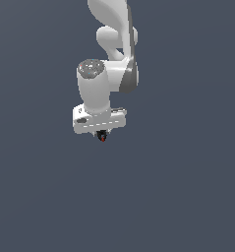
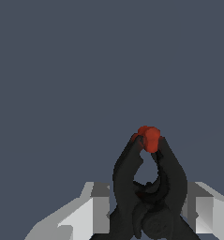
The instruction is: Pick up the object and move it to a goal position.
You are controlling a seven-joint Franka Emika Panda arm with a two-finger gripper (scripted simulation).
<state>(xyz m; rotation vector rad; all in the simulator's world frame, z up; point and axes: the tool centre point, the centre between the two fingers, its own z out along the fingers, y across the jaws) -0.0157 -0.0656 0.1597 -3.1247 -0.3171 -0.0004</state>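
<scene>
The arm (image 1: 111, 54) hangs from above with its white hand turned down, and the fingers (image 1: 102, 134) are almost hidden under the hand in the exterior view. Just below the hand a small black clamp (image 1: 102, 136) with a red tip shows, so the clamp sits between the fingers and points downward. In the wrist view the clamp (image 2: 148, 192) stands in the middle, its two black prongs come together at the red tip (image 2: 148, 137), and one grey-white finger (image 2: 92, 211) is close on one side and the other close on the opposite side. The fingers look narrow and pressed against the body of the clamp, so I judge that they are holding it; the exact contact is hidden by the clamp itself. Around it there is only a plain dark grey ground, with no visible edge or corner, and I cannot tell if the clamp touches this ground or is lifted above it. No goal mark is visible in either view. I think the grip is taken at the wide base because the prongs there give flat sides, and the tip stays free below.
</scene>
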